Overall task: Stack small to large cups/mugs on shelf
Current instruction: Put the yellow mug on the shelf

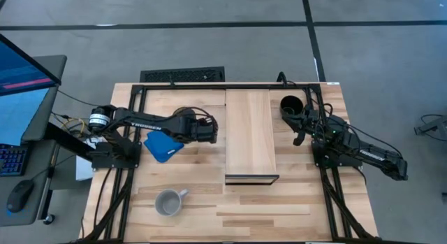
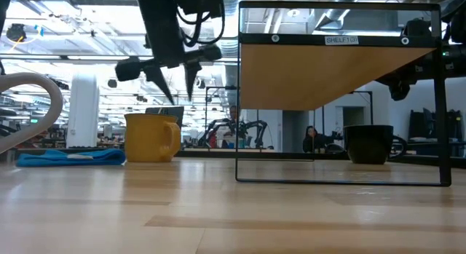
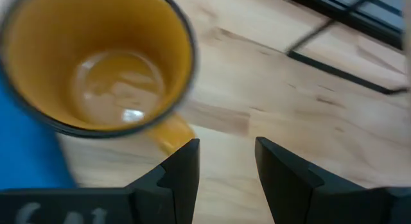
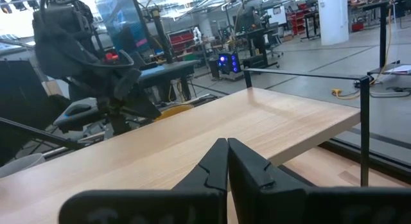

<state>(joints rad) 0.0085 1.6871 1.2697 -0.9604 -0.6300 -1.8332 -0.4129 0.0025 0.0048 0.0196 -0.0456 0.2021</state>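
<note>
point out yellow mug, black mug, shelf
yellow mug (image 3: 96,63), left wrist view, on its inner wall.
black mug (image 2: 368,143), low view, on its side wall.
shelf (image 1: 249,128), high view, on the bare middle of its top board.

shelf (image 1: 249,132) mid-table; mugs (image 1: 169,201) left, right.

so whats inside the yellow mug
The yellow mug looks empty: the left wrist view shows its bare glossy bottom. The left gripper hangs open above it. Part of the inner wall is cut off.
</note>
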